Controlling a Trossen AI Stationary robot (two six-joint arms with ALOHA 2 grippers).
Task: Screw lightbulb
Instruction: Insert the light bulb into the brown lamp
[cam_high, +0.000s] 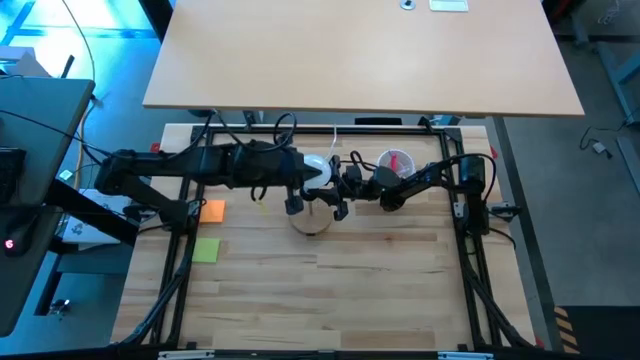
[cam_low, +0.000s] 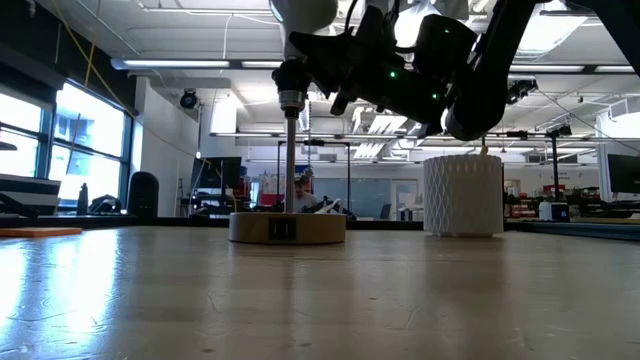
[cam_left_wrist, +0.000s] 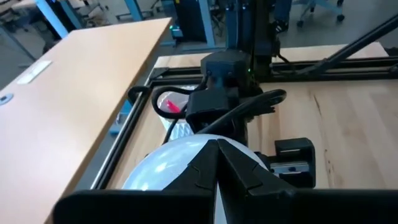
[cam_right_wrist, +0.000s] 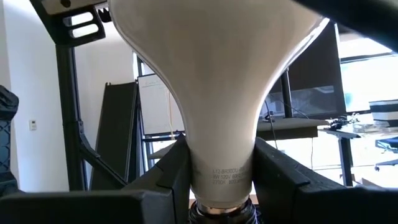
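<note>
Two jaws clamped on lightbulb (cam_high: 318, 170), pale plank table (cam_high: 330, 290), glass-walled workshop behind.

So the lightbulb (cam_high: 316, 167) is sitting above the wooden disc (cam_high: 311, 222) mid-tabletop (cam_high: 330, 290), the latticed cup (cam_high: 396, 161) is standing off to its right, and two sticky notes (cam_high: 208, 231) are lying to the left.

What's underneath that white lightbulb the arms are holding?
Below the lightbulb stands a slim stem rising from a round wooden base. The right gripper grips the bulb's neck, hiding where the threads meet the socket.
</note>
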